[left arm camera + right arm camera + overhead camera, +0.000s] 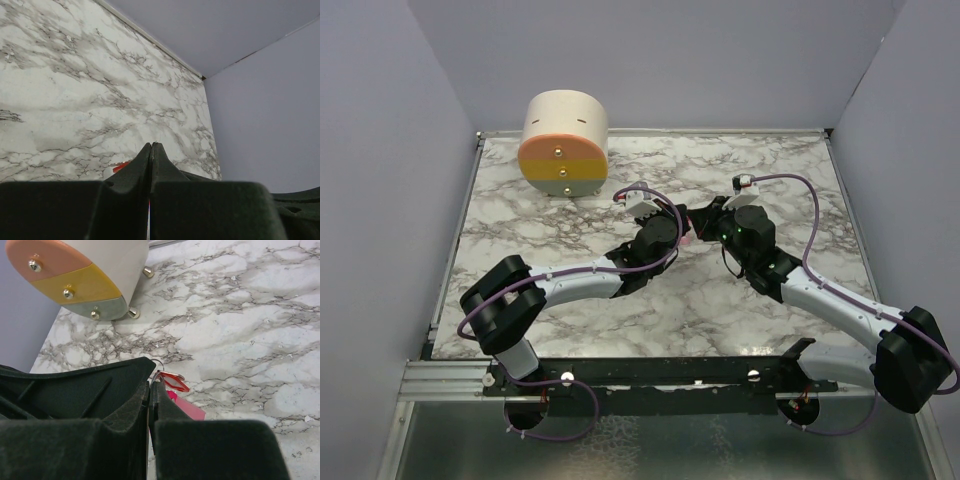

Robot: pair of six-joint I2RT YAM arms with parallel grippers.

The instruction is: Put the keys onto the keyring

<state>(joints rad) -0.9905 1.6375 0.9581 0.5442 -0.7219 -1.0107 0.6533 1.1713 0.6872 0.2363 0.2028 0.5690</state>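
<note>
Right pincer [149,382] is clenched, keyring [186,409] poking out at its tip with the red key [173,382] touching the ring, probably steadying it. Left pincer [151,146] clenched too, tip-to-tip for threading; can't tell who's actually gripping.

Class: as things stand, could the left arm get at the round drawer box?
Probably yes: only bare marble table lies between the shut left gripper and the drawer box; nothing intervenes.

You see the tiny red flat key [173,382], hole showing, held up above the marble tabletop [250,315] against the thin dark metal ring [159,362]; its bright-pink strip [189,409] is alongside.
</note>
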